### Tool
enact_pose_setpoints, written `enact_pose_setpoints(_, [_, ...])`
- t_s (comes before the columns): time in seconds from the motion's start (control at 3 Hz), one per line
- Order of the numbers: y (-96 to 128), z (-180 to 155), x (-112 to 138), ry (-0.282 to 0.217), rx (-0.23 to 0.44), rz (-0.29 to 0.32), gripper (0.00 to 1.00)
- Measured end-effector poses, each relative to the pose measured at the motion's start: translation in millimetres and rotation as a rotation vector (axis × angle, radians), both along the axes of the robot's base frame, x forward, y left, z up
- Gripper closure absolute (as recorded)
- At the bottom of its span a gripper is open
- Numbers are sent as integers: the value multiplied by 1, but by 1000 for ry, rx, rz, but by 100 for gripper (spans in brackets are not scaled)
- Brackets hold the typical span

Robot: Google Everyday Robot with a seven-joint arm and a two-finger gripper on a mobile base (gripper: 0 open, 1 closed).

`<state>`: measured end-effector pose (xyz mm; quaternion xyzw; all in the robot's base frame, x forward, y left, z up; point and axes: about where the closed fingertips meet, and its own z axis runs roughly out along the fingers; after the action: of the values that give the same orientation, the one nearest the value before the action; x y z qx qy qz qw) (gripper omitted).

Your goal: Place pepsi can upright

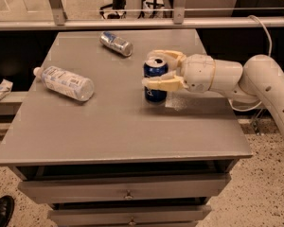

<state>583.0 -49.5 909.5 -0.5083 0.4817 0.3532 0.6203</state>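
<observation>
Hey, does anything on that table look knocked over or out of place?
The water bottle and the silver can lie on their sides on the table. The pepsi can stands upright, pincer around its upper part.

Glossy pepsi can (155,92) within plastic-looking pincer (148,70)

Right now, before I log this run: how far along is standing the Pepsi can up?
Done: the pepsi can stands upright on the table. In hand: nothing, the gripper is open around it. Left: back away.
</observation>
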Motion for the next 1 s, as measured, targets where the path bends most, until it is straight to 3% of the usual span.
enact_pose_setpoints(0.33, [-4,-2,-4,-2,-8,20,0])
enact_pose_setpoints(0.67, [-19,2,-8,12,-57,29,0])
enact_pose_setpoints(1.0, [-61,19,-13,28,-153,4,0])
